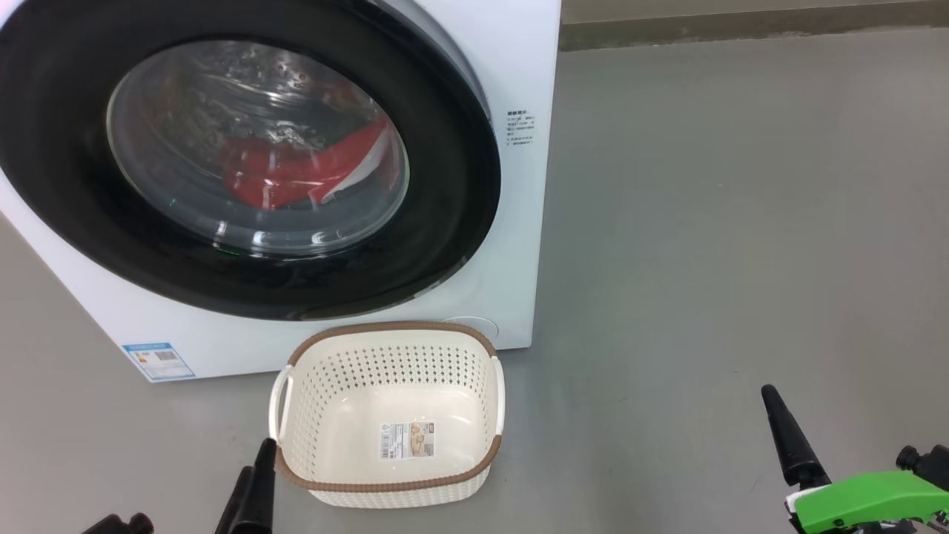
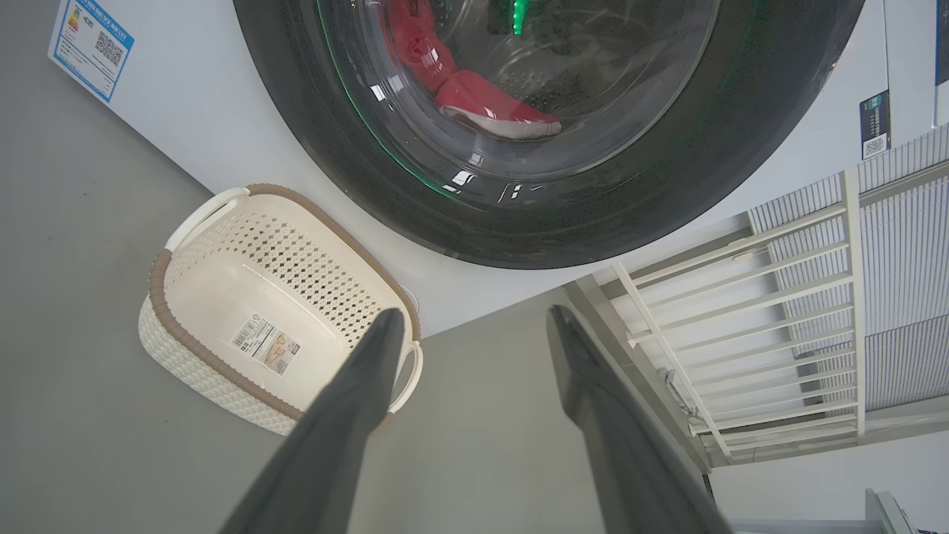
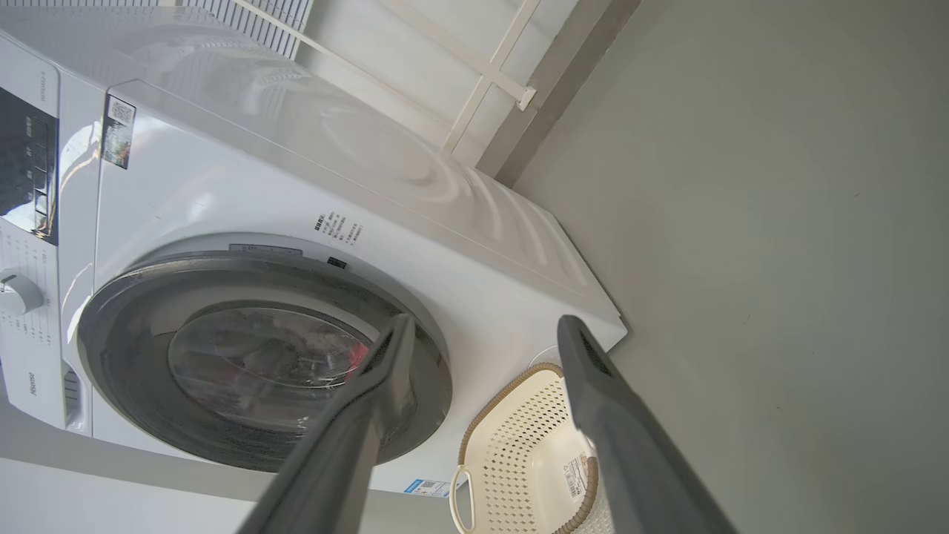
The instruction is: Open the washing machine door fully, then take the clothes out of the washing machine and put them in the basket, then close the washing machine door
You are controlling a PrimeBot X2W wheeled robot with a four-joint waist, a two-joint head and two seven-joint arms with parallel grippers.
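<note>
From the head, the door (image 1: 67,193) of the washer (image 1: 519,89) is shut, with the red clothes (image 1: 289,178) inside behind the glass (image 1: 185,111). The basket (image 1: 385,371) sits on the floor (image 1: 741,222) just in front. From the left wrist, the left jaws are apart, holding nothing, by the basket. From the right wrist, the right jaws are apart, facing the washer.

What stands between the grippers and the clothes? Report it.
The washing machine door covers the drum opening; the clothes lie behind its glass. The left gripper and the right gripper are open, short of it. The basket sits below the door.
</note>
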